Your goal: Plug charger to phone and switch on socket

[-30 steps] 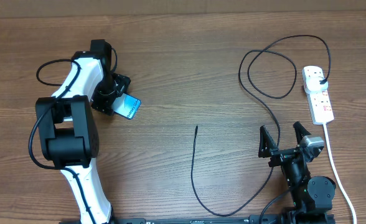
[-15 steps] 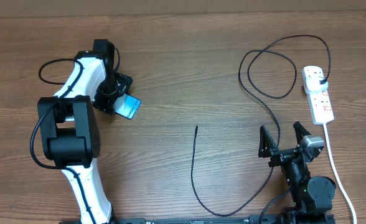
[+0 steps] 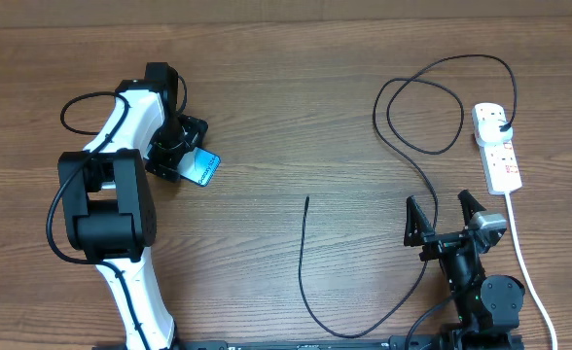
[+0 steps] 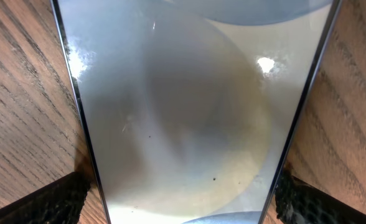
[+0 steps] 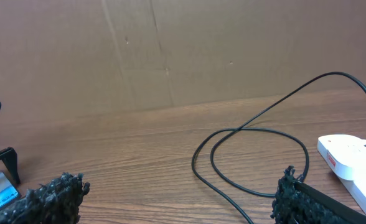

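Two grippers: left gripper [image 3: 181, 156] straddles the phone [image 3: 204, 169], upper left — open, not clenched; right gripper [image 3: 444, 210], lower right, gapes empty. Likely best: pads square on the phone's long edges.

Bench [image 3: 286, 97]: brown wood-grain top, grain running 9 to 3 o'clock, evenly lit. Backdrop [image 5: 170, 50]: plain brown cardboard-like panel, standing along the 12 o'clock edge.

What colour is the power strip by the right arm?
White, with small red marks. The power strip shows best in the overhead view.
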You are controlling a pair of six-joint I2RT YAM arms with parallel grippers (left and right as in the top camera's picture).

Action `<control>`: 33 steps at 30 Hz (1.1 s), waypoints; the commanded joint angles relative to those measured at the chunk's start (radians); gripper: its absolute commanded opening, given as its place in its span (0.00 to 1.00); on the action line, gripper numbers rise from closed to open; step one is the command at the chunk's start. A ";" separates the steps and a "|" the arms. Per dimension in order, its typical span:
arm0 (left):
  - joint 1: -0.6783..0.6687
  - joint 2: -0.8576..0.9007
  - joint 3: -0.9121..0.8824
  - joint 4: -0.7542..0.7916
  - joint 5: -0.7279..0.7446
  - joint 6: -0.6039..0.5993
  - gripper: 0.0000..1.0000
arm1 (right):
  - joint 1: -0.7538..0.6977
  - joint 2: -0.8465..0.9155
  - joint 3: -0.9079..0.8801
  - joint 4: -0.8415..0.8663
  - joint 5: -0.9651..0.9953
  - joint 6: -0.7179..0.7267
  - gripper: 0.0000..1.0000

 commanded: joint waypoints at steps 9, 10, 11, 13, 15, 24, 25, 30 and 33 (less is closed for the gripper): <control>0.005 0.035 0.000 -0.008 0.003 -0.014 0.91 | 0.006 -0.009 -0.011 0.003 0.009 -0.004 1.00; 0.005 0.035 0.000 -0.008 0.003 -0.014 0.90 | 0.006 -0.009 -0.011 0.003 0.009 -0.004 1.00; 0.005 0.035 0.000 -0.008 0.003 -0.014 0.91 | 0.006 -0.009 -0.011 0.003 0.009 -0.004 1.00; 0.005 0.035 0.000 -0.008 0.003 -0.014 0.90 | 0.006 -0.009 -0.011 0.003 0.009 -0.004 1.00; 0.005 0.035 0.000 -0.008 0.003 -0.014 0.91 | 0.006 -0.009 -0.011 0.003 0.009 -0.004 1.00; 0.005 0.084 0.000 -0.006 0.048 -0.014 0.96 | 0.006 -0.009 -0.011 0.003 0.009 -0.004 1.00; 0.005 0.092 0.000 -0.004 0.057 -0.014 0.95 | 0.006 -0.009 -0.011 0.003 0.009 -0.004 1.00; 0.005 0.103 0.001 0.010 0.068 -0.006 0.96 | 0.006 -0.009 -0.011 0.003 0.009 -0.004 1.00; 0.005 0.103 0.001 0.010 0.068 -0.003 0.97 | 0.006 -0.009 -0.011 0.003 0.009 -0.004 1.00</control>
